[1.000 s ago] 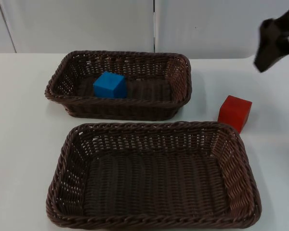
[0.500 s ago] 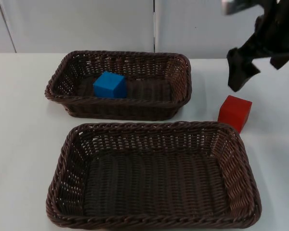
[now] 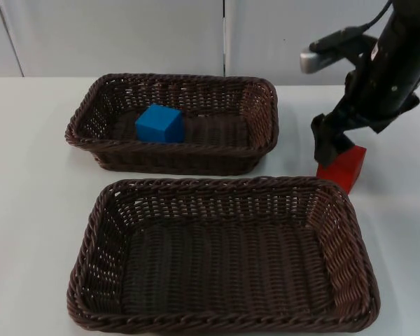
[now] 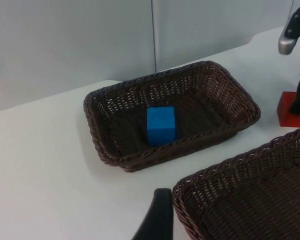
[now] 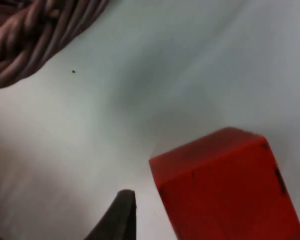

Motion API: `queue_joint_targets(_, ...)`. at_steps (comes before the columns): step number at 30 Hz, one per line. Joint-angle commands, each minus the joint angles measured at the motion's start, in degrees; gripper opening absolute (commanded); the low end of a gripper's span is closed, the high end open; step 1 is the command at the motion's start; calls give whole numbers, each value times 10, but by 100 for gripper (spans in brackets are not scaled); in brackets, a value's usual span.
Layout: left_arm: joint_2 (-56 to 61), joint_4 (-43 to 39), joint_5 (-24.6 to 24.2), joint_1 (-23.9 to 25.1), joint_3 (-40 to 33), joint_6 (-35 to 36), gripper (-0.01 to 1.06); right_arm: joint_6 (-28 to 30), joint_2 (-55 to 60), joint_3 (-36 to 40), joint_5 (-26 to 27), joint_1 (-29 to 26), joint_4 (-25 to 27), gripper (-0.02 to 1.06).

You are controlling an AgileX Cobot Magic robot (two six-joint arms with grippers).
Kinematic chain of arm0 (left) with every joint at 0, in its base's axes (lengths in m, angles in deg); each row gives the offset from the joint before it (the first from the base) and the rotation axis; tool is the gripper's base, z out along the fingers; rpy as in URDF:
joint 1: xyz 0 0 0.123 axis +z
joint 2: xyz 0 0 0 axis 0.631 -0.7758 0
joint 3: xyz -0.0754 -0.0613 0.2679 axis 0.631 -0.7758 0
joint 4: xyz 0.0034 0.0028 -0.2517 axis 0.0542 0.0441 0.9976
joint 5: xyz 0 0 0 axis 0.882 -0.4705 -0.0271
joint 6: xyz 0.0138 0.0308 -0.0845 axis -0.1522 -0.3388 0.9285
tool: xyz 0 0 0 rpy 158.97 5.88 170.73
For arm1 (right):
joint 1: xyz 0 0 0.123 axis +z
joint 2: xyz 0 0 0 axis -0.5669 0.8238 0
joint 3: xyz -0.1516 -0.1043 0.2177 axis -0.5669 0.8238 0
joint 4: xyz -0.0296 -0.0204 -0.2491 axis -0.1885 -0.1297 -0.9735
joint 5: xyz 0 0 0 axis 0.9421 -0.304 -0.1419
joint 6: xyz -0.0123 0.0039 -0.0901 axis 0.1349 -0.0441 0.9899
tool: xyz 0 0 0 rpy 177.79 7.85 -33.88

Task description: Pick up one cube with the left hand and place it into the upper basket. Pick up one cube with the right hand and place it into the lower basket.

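A red cube (image 3: 346,166) (image 4: 293,109) (image 5: 225,190) sits on the white table just past the lower basket's far right corner. My right gripper (image 3: 333,147) has come down over it, open. One black fingertip (image 5: 121,212) stands close beside the cube's left face, and I cannot tell whether it touches. A blue cube (image 3: 159,123) (image 4: 161,125) lies inside the upper basket (image 3: 182,78) (image 4: 140,82), toward its left. The lower basket (image 3: 217,183) (image 4: 230,165) holds nothing. My left gripper (image 4: 157,220) waits back above the table near the lower basket's left corner.
Both brown wicker baskets lie close together, one behind the other. The grey partition wall (image 3: 126,35) closes the table's far edge. Bare white table (image 3: 28,182) stretches left of the baskets and right of the red cube.
The right arm has swung in from the upper right and dropped leftward onto the red cube. Both cubes and both baskets have stayed put.
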Motion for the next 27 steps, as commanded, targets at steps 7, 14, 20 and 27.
queue_joint_targets(7, 2, -4, -1, -2, -3, 0, 78, 8, 34, -3, 48, 2, 2, 105)
queue_joint_targets(14, 2, -5, -1, -2, -3, 0, 78, 8, 51, -3, 63, 2, 9, 98)
queue_joint_targets(20, 2, -5, -1, -2, -3, 0, 78, 8, 52, -3, 62, 2, 6, 88)
queue_joint_targets(27, 2, -5, -1, -2, -3, 0, 78, 8, 48, -3, 39, 2, 6, 24)
